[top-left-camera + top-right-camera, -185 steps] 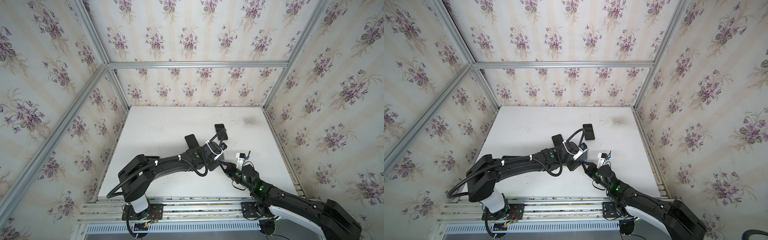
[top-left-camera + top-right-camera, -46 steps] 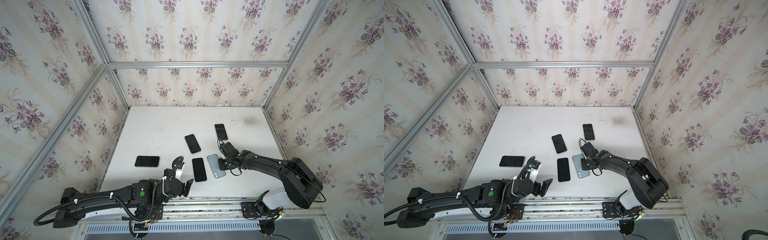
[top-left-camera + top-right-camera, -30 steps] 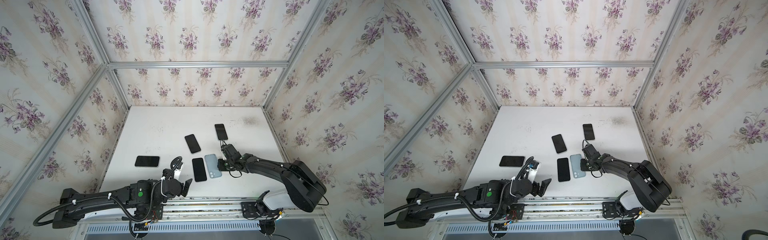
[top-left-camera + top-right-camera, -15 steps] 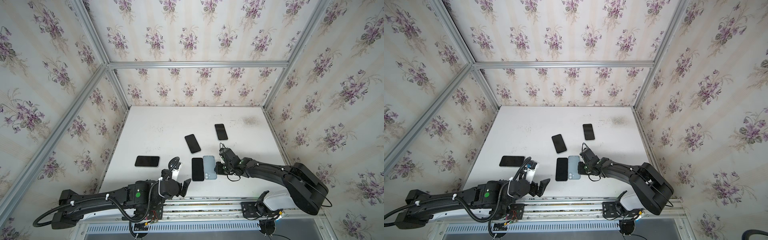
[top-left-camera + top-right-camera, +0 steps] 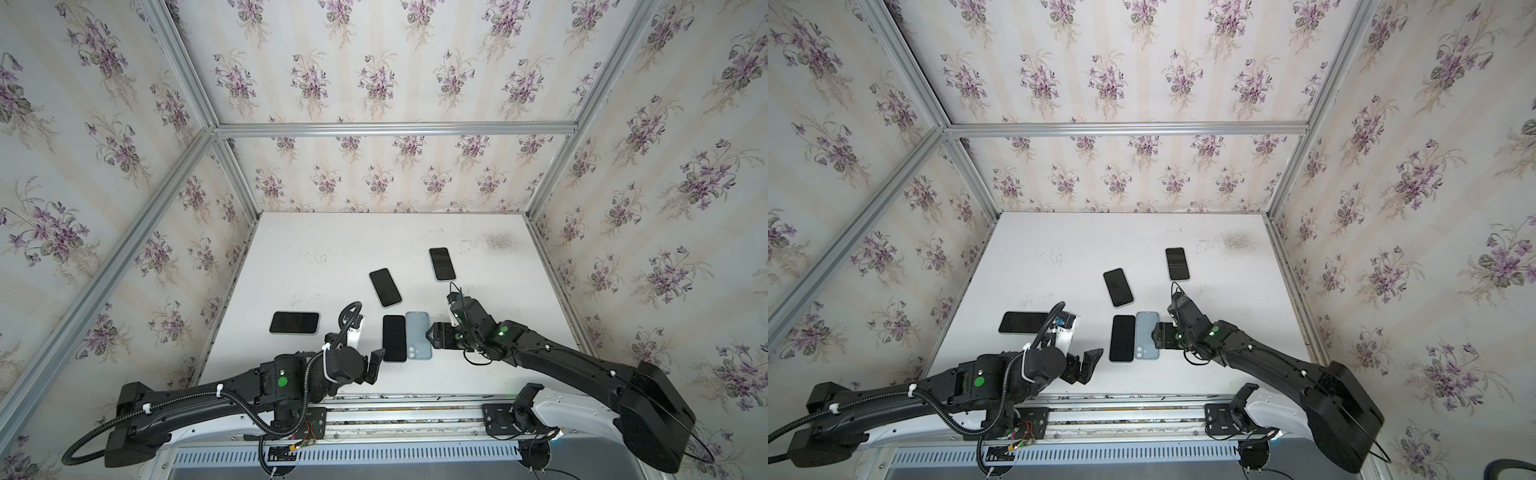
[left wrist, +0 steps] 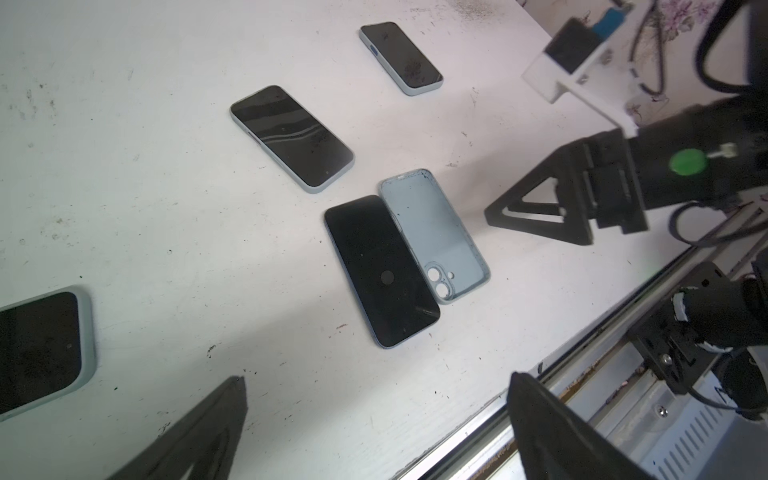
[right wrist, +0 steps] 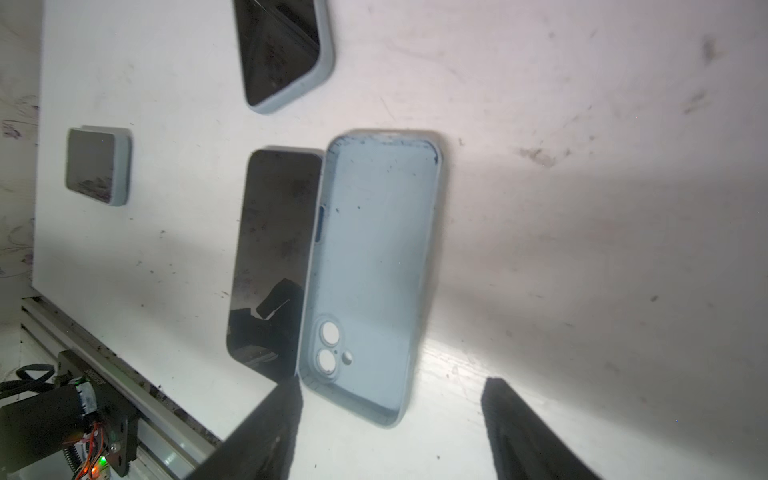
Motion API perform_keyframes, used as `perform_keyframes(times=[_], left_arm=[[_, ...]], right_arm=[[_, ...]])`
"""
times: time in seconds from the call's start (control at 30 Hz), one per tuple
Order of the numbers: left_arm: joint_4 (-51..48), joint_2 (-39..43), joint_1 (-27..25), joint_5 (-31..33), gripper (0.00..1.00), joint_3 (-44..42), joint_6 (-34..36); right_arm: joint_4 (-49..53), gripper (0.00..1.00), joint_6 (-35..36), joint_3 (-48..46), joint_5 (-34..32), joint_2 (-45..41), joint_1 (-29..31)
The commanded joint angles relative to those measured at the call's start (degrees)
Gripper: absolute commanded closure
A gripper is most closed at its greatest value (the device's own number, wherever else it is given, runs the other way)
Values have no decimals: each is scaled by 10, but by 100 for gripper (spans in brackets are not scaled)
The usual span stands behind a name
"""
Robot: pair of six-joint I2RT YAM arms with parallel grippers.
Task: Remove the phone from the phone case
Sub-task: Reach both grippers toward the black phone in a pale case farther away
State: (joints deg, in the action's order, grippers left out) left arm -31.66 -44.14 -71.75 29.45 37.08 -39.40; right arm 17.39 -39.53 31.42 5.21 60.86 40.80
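A bare black phone (image 5: 394, 338) (image 5: 1122, 338) lies screen up near the table's front edge. The empty light-blue phone case (image 5: 418, 340) (image 5: 1146, 340) lies hollow side up, tight against the phone's right side. My right gripper (image 5: 432, 334) (image 5: 1156, 334) is open just right of the case. In the right wrist view, the right gripper (image 7: 390, 384) has the camera-hole end of the case (image 7: 374, 257) between its spread fingers, beside the phone (image 7: 270, 249). My left gripper (image 5: 374, 365) (image 6: 376, 378) hangs open and empty to the left of the phone (image 6: 380, 270) and case (image 6: 434, 232).
Three more phones in light-blue cases lie on the white table (image 5: 316, 257): one at the left (image 5: 294, 323), one in the middle (image 5: 385, 286), one further back (image 5: 442, 264). Metal rails (image 5: 395, 415) run along the front edge. Papered walls close in the other three sides.
My right gripper slid the empty case left until it lay against the bare phone, then opened its jaws. The left arm has risen and moved back to the left.
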Motion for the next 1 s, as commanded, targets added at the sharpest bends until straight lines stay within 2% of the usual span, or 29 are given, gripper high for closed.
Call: perform_keyframes(times=[0.0, 0.2, 0.4, 0.7, 0.97], left_arm=[[7, -22, 48, -45, 0, 19, 12], [43, -90, 193, -164, 0, 49, 58], [44, -213, 283, -249, 0, 119, 75], [54, -391, 342, -317, 0, 225, 56], [50, -491, 371, -315, 0, 295, 46]], right_arm=[[57, 1, 51, 8, -34, -63, 1], [164, 0, 111, 54, -49, -141, 1], [198, 0, 135, 64, -36, -173, 1], [152, 0, 138, 27, 4, -156, 0], [99, 0, 129, -11, 31, -160, 6]])
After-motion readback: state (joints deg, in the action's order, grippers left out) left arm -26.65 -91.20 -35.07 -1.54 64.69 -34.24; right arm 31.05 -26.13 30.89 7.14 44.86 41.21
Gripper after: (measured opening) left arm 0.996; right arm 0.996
